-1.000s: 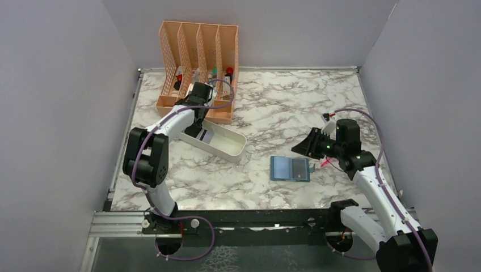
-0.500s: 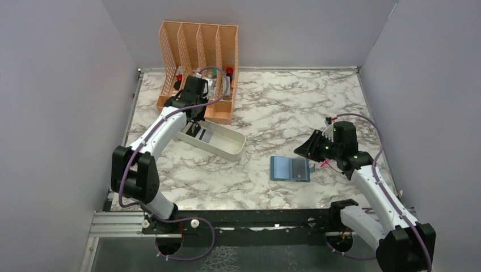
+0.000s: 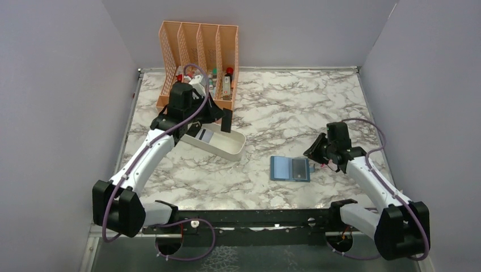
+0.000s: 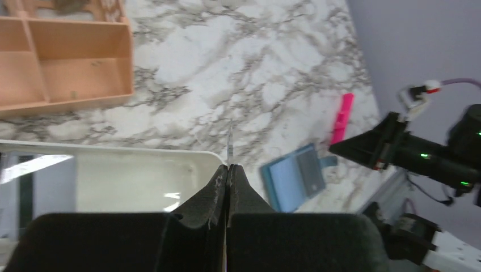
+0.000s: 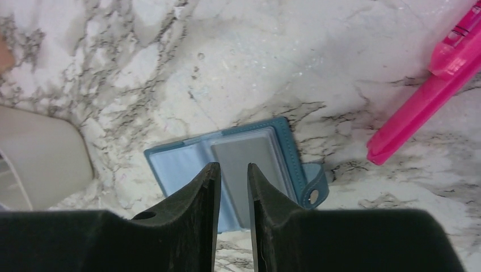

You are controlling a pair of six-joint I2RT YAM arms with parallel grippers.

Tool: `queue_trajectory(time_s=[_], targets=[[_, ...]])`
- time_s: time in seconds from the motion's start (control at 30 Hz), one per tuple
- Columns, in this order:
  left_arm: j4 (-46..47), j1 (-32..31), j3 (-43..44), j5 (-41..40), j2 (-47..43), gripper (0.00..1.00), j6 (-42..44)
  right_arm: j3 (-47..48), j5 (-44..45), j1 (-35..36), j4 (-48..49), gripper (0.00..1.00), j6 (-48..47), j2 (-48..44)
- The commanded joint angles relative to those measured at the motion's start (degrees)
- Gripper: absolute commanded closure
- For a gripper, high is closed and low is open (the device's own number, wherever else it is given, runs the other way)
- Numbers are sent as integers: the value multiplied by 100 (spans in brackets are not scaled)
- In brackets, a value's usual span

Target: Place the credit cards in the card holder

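Left gripper [image 4: 228, 168] pinched tight on a credit card [image 4: 230, 141], edge-on, sticking out past its tips. Right gripper [image 5: 232, 170], jaws narrowly apart and empty, hangs right over the open card holder [image 5: 177, 164].

Teal-blue card holder [image 3: 286, 168], peach mesh organizer [image 3: 195, 45], grey-veined marble table [image 3: 283, 107]

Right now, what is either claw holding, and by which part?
Left claw pinches one credit card by its edge; right claw holds nothing.
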Motion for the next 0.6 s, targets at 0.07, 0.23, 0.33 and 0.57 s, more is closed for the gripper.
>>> queue_trajectory(time_s=[0.07,0.23,0.33,0.57], targets=[[2303,-12,-932,1557,-291,99,-2587,111,811,26,-563,71,262,519],[3767,-17,-1566,2260,-113,100,-4347,-132,485,26,-498,71,376,516],[4033,-76,-1751,2301,-183,100,-4798,-203,316,26,-498,72,380,558],[4579,-443,-2171,2280,-329,100,-5729,-530,-445,26,-266,75,487,405]])
